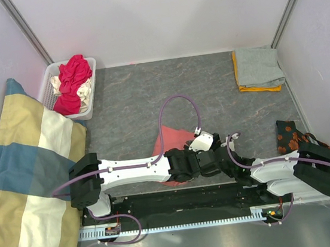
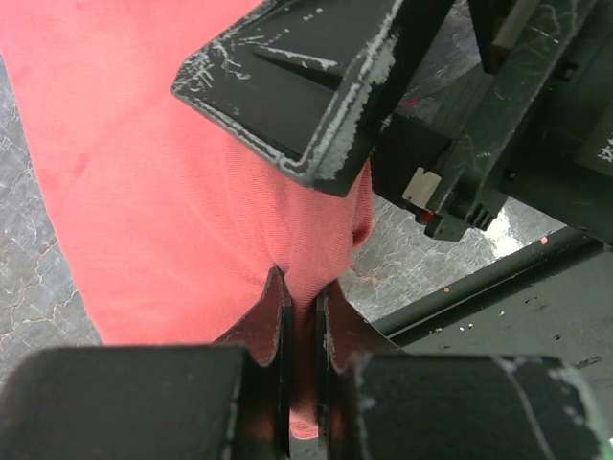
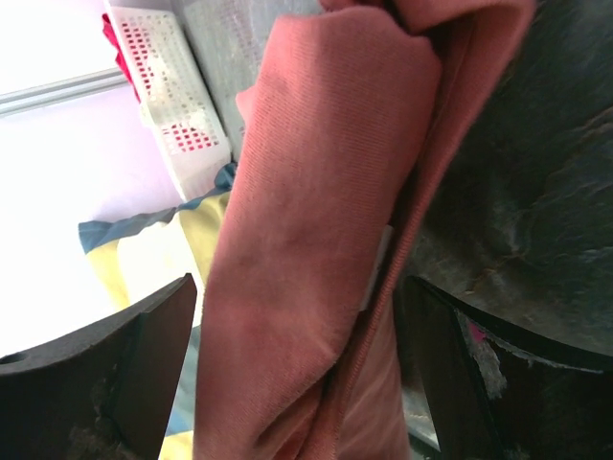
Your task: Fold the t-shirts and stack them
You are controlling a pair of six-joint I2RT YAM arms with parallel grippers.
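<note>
Noting both claws meeting low over the near edge of the grey stone-patterned desk [image 1: 132, 103]. We find the left claw [image 2: 302, 292] clenched on a narrow fold of the salmon-pink cotton t-shirt [image 2: 172, 192]. The cloth is nipped tight between its two fingers and fans out beyond the tips, across the desk.

We log the right claw [image 3: 302, 287] as released, jaws spread wide, with a thick roll of that shirt standing between them. Cushion colour shows through the gap beside one finger, so that side is clear of the cloth. A small white label [image 3: 376, 278] shows at the roll's edge, nearer the other finger.

- Far ahead of the claws, off to the left: a white plastic lattice basket [image 1: 46, 87] holding a crumpled magenta-red t-shirt [image 1: 74, 74] and a cream t-shirt [image 1: 57, 82].
- Far ahead, to the right: a folded grey t-shirt [image 1: 258, 67] lying on a folded orange t-shirt [image 1: 260, 89].
- Left of the left claw, beside its arm: a big yellow, blue and cream striped cushion [image 1: 33, 176].
- Right of the right claw: a dark cloth with orange flowers [image 1: 288, 135].
</note>
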